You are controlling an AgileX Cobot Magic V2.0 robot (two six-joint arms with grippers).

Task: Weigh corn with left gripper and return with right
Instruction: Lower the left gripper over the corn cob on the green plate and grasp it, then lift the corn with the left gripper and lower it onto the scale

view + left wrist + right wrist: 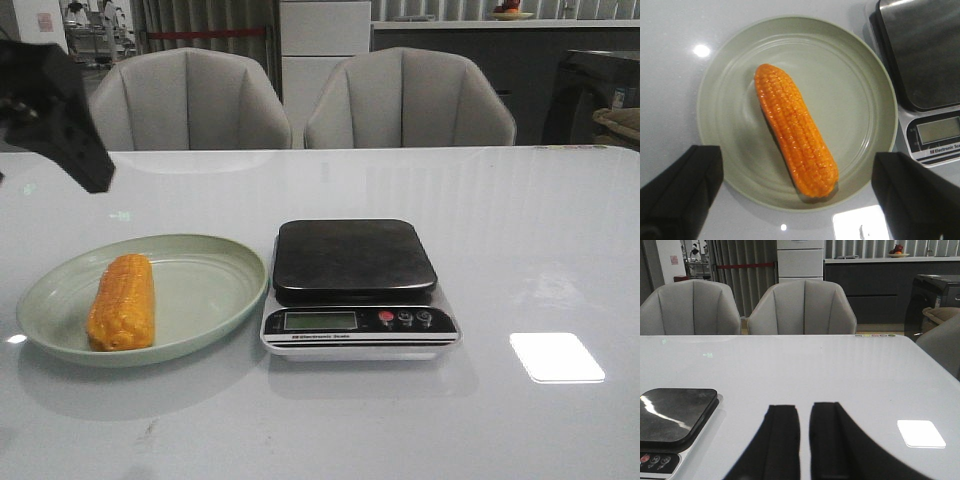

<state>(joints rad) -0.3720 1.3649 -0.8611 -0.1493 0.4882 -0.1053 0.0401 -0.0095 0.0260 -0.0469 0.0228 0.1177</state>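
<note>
I see the corn lying on its side in the pale green plate, nothing touching it. The scale stands just beside the plate, its dark platform bare. My left gripper hangs above the plate, fingers spread wide either side of the cob. My right gripper sits high over the table, fingers nearly pressed together, holding nothing. The white glossy table reflects a ceiling light; two grey chairs stand behind it.

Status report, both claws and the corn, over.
Left claw open, above the corn, not touching. Right claw nearly shut, empty, off to the side of the scale. Corn lies on the green plate; scale platform bare. Nothing blocking.
</note>
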